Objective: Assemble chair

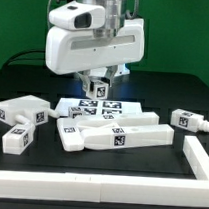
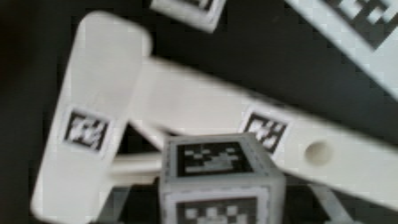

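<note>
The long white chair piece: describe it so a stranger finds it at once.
Start at the big robot arm. Below it, nearer the exterior camera than the marker board, lies the long piece. It is far longer than the short tagged blocks either side, with a crossbar at one end.

Above the marker board (image 1: 120, 111), the arm's housing (image 1: 91, 42) is glossy white plastic with bright highlights. The small block (image 1: 97, 90) over the board and the long chair piece (image 1: 141, 135) just in front of it look like smooth white plastic with a duller, matt face; their square tags are flat black-and-white print. The board itself is flat, white and unshiny. Around it the table (image 1: 183, 92) is black and matt
</note>
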Tool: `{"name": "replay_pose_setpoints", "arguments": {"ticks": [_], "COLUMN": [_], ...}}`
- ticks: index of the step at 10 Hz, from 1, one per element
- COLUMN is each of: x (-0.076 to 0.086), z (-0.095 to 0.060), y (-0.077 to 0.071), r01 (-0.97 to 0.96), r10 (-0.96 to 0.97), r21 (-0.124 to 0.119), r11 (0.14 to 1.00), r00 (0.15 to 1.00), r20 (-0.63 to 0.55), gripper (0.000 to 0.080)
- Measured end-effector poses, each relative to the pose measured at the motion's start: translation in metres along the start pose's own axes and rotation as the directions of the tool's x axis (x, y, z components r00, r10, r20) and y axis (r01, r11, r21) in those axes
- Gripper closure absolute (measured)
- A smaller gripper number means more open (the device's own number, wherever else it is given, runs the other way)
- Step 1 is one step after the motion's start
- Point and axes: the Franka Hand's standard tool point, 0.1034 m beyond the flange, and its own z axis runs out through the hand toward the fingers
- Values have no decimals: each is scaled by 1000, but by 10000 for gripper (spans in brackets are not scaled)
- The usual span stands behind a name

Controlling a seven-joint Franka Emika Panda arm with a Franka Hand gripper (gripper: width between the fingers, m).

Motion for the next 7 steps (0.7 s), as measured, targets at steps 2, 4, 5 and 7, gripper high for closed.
{"name": "replay_pose_setpoints", "arguments": {"ticks": [2,4,5,7], "x": [-2,-17,-27,-45], "z": [2,21,32,59], "y": [-1,-13,-22,-43], "r01": [0,-17,-29,-49], "r10": [0,17,28,48], "r21": [5,11,27,36], "r11": [1000,1000,999,998], "r00": [1000,1000,999,998], "r20": [6,10,27,27], "gripper": [515,515,515,515]}}
